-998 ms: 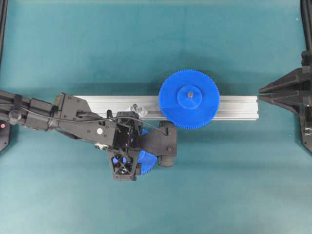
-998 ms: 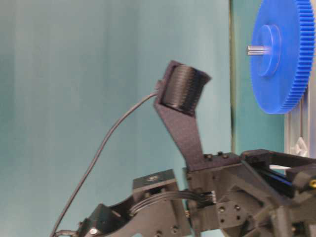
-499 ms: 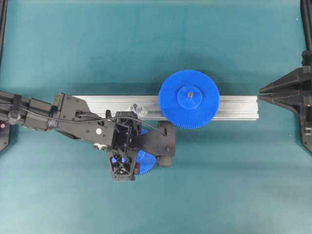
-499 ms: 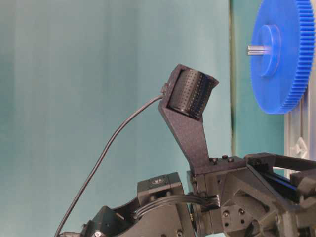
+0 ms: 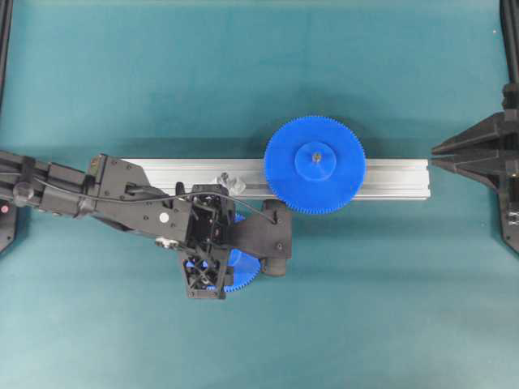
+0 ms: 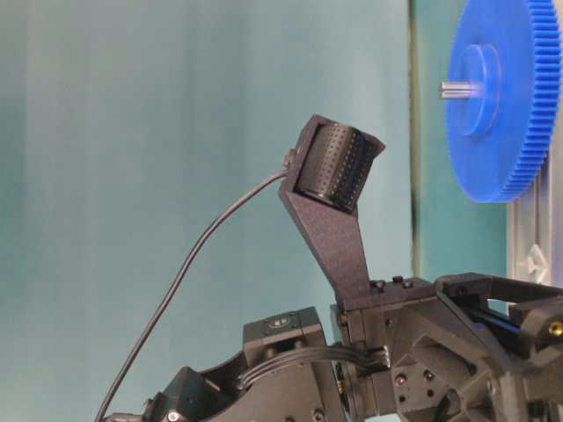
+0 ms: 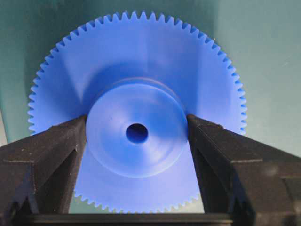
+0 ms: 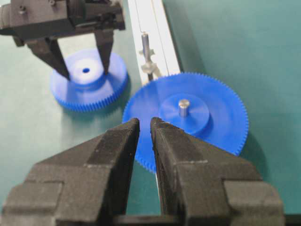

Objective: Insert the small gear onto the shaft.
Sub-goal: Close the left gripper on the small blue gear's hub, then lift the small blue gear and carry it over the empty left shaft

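Large gear (image 5: 315,164) already seated on the bar (image 5: 178,172) at frame centre; small gear (image 8: 88,84) flat on the mat lower left, left gripper (image 7: 136,134) bracketing its hub, no lift yet; shaft (image 8: 146,46) bare; right gripper (image 8: 144,129) nearly closed, empty.

Small gear (image 7: 136,132): smooth blue plastic; shaft (image 8: 146,44): metal.

Your small gear (image 7: 136,122) lies flat on the mat, hub up; the shaft (image 8: 146,47) stands upright nearby, bare.
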`<state>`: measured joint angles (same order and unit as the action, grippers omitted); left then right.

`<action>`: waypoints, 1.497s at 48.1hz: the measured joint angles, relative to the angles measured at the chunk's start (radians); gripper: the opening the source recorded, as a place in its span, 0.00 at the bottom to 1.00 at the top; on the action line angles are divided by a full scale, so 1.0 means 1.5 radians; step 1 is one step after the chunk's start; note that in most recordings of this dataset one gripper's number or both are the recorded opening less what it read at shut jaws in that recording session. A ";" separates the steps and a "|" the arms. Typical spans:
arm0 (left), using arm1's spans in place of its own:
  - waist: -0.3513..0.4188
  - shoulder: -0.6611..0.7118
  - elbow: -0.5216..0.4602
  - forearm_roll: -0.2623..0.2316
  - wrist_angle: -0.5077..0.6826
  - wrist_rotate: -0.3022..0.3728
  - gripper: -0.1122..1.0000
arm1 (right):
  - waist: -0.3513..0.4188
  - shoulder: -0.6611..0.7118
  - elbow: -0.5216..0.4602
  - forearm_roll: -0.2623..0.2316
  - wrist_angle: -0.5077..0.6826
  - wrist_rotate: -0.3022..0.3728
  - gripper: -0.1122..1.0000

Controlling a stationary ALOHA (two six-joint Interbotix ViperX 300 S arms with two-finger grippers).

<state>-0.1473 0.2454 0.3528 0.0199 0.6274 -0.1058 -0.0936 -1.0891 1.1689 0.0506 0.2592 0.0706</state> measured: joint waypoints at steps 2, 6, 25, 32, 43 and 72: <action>0.000 0.000 -0.001 0.000 0.000 0.001 0.75 | -0.001 -0.003 0.000 0.000 0.000 0.000 0.35; 0.000 -0.002 0.000 0.000 0.000 0.002 0.75 | 0.000 -0.009 0.000 0.000 0.000 0.000 0.35; 0.000 -0.040 -0.015 -0.001 0.050 0.006 0.75 | 0.000 -0.017 0.001 -0.002 0.004 0.000 0.35; 0.000 -0.055 -0.040 0.000 0.093 0.008 0.75 | 0.000 -0.018 0.001 0.000 0.004 0.001 0.35; 0.000 -0.082 -0.075 0.000 0.198 0.051 0.75 | 0.000 -0.019 0.006 0.000 0.004 0.000 0.35; 0.115 -0.157 -0.092 0.000 0.234 0.151 0.75 | -0.003 -0.035 0.015 0.000 0.004 0.000 0.35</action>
<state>0.0245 0.0092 0.2148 0.0199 0.9787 0.1212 -0.0982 -1.1413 1.1919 0.0506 0.2654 0.0706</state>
